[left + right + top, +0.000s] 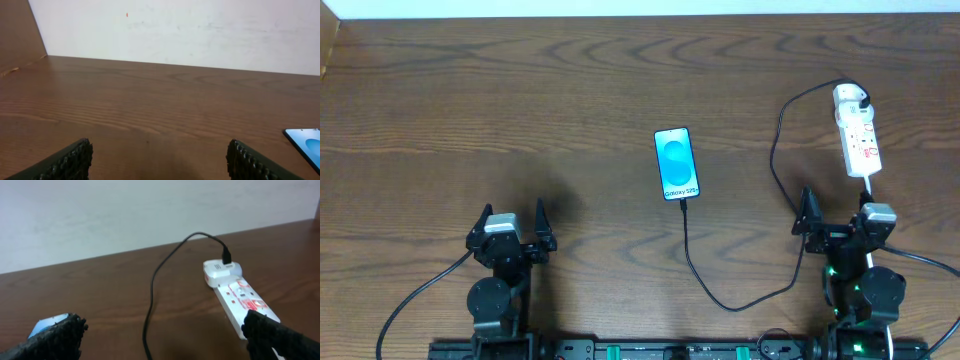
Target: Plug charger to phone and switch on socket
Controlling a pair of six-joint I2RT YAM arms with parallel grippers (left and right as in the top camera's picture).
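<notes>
Charger [685,240]: thin, limp, light; likely best pinched at stiff tip beside slippery phone [677,164], middle of table [470,100]. Left gripper [512,210], right gripper [835,205] spread wide, empty.

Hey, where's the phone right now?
In the overhead view the phone lies screen up near the middle of the table, left of the power strip, with the black cable meeting its near edge.
</notes>
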